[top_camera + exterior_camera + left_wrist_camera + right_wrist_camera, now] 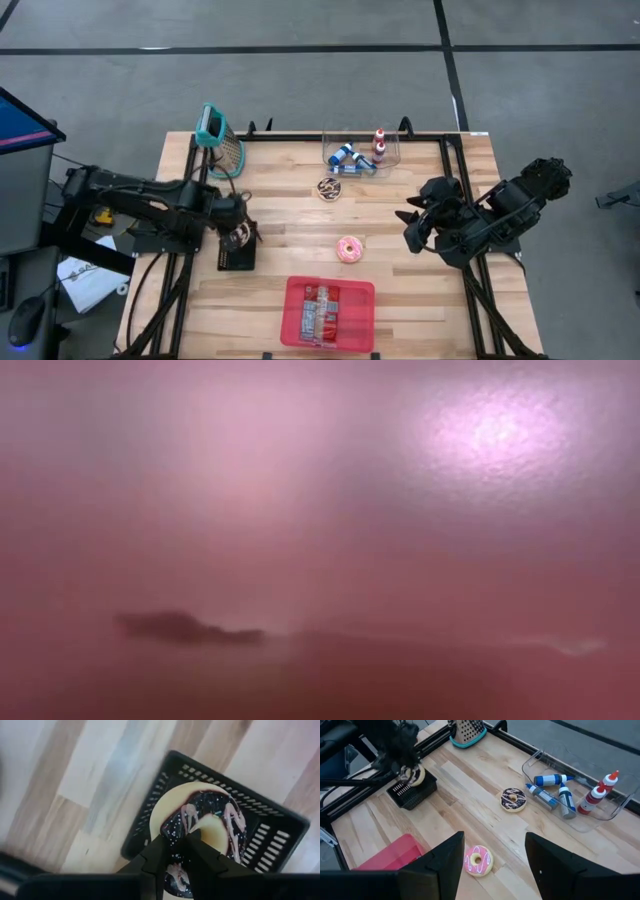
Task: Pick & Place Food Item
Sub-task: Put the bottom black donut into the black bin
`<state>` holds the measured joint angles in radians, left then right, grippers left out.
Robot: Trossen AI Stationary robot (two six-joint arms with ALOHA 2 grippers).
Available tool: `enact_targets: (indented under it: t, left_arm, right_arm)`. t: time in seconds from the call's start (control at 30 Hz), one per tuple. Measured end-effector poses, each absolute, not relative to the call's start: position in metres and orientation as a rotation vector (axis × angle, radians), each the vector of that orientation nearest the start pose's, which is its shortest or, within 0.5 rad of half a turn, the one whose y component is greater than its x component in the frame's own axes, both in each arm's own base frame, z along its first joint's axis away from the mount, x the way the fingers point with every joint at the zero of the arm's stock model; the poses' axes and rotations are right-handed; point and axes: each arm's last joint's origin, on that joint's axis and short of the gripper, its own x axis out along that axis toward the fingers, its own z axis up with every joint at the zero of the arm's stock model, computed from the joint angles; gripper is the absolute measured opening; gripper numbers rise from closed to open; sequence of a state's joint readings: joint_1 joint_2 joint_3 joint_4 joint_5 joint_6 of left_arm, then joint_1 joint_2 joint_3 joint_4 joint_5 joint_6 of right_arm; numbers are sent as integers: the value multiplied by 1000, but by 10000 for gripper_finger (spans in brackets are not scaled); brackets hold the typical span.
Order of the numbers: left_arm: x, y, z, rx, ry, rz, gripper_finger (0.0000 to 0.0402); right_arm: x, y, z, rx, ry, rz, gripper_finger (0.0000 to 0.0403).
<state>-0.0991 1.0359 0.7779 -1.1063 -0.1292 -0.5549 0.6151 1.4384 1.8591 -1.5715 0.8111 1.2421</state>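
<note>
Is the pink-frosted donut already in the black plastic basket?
No, the pink-frosted donut lies on the bare wooden table, apart from the black plastic basket.

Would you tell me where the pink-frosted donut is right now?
In the high view, the pink donut lies alone on the table's middle, just above the red tray and below the chocolate donut.

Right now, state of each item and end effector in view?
Left end effector: shut on chocolate donut, over the black basket.
Chocolate donut: held, above the basket.
Black basket: upright on table.
Second chocolate donut: flat on table.
Pink donut: flat on table.
Red tray: holds a packet.
Clear bin: holds bottles.
Grater: standing.
Right end effector: open, empty, raised.
</note>
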Motion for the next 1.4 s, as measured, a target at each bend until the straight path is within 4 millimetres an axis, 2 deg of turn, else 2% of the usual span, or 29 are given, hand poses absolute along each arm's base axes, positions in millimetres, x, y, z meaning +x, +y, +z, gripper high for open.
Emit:
enact_targets:
  t: [0.23,0.37,0.67,1.4]
  left_arm:
    - [157,-30,227,-93,1194,419,57]
    - [155,-35,227,-32,1164,442,57]
    - [145,-47,201,-46,1154,461,57]
    - [139,-48,177,-137,1107,540,63]
  right_arm:
    - [192,110,440,444,585,-649,202]
    - [192,110,440,456,582,-652,202]
    - [192,110,440,489,571,-664,202]
    - [195,104,440,506,563,-694,202]
